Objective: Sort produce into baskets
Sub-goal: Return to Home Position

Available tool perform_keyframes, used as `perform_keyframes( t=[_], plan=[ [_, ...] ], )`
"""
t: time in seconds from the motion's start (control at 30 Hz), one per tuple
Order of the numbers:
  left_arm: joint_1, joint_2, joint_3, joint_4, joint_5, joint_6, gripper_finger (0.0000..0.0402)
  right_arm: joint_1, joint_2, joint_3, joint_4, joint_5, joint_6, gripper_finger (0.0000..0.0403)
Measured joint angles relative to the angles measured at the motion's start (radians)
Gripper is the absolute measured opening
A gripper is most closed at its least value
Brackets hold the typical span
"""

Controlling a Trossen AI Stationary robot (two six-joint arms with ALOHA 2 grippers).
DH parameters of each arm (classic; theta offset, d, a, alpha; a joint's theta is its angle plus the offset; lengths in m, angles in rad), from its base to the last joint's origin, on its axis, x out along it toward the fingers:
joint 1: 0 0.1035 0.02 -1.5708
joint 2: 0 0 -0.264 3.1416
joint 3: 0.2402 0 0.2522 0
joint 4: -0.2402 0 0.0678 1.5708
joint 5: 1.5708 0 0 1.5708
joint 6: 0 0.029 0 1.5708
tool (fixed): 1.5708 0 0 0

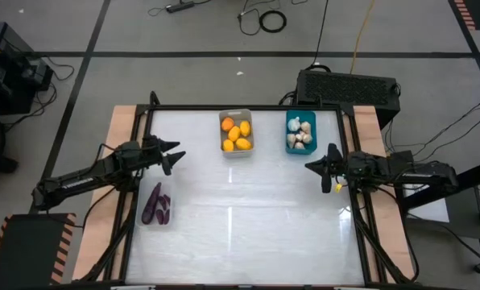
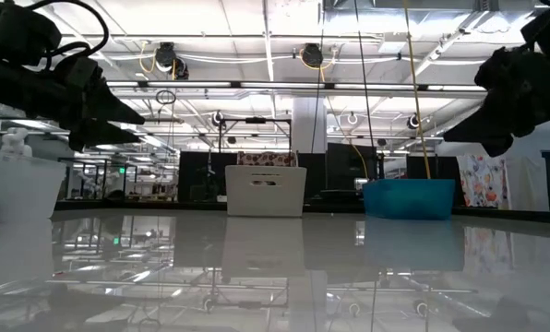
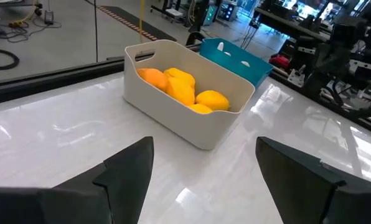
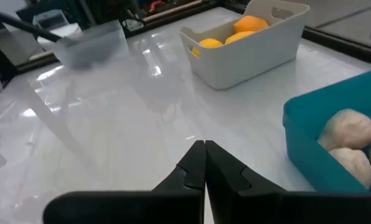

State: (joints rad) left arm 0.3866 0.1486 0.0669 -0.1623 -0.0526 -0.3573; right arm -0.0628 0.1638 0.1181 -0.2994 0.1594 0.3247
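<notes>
While yellow and orange fruits (image 3: 182, 87) lie heaped in the light grey bin (image 3: 185, 118) at the far middle of the table (image 1: 248, 234), whitish garlic bulbs (image 1: 302, 135) fill the teal bin (image 2: 409, 198) just to its right, the two bins standing close together but apart. Dark purple eggplants (image 1: 154, 205) lie in the clear bin (image 4: 95, 45) near the table's left edge, well away from the other two and closer to the near side. No loose piece shows on the glossy white tabletop. Above the left side of the table, between the clear bin and the grey bin, the left gripper (image 1: 175, 156) hangs in the air with its fingers spread wide and nothing between them, pointing toward the grey bin. On the opposite side, just on the near side of the teal bin, the right gripper (image 4: 204, 146) hovers with its fingers pressed together, tip to tip, empty. Both dark arms reach in from the table's side rails. Beyond the far right corner sits a black vented box (image 1: 349, 84), with cables trailing over the grey floor around it.
</notes>
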Motion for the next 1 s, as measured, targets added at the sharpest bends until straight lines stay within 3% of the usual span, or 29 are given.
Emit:
perform_keyframes(
  t=[0.13, 0.3, 0.5, 0.67, 1.0],
  plan=[
    [0.000, 0.000, -0.001, 0.002, 0.000, -0.064, 0.0287, 0.000, 0.002, -0.008, 0.011, 0.030, -0.040, 0.0000],
    [0.000, 0.000, -0.004, 0.027, -0.001, -0.132, 0.0287, -0.002, -0.001, -0.061, 0.405, 0.138, -0.267, 0.0000],
    [0.000, 0.000, -0.005, 0.033, -0.002, -0.133, 0.0287, -0.001, 0.003, -0.073, 0.265, 0.123, -0.213, 0.0000],
    [0.000, 0.000, -0.005, 0.035, -0.002, -0.133, 0.0287, -0.001, 0.010, -0.072, 0.272, 0.123, -0.103, 0.0000],
    [0.000, 0.000, -0.004, 0.037, -0.002, -0.133, 0.0287, -0.001, 0.010, -0.072, 0.268, 0.123, -0.101, 0.0000]
  ],
)
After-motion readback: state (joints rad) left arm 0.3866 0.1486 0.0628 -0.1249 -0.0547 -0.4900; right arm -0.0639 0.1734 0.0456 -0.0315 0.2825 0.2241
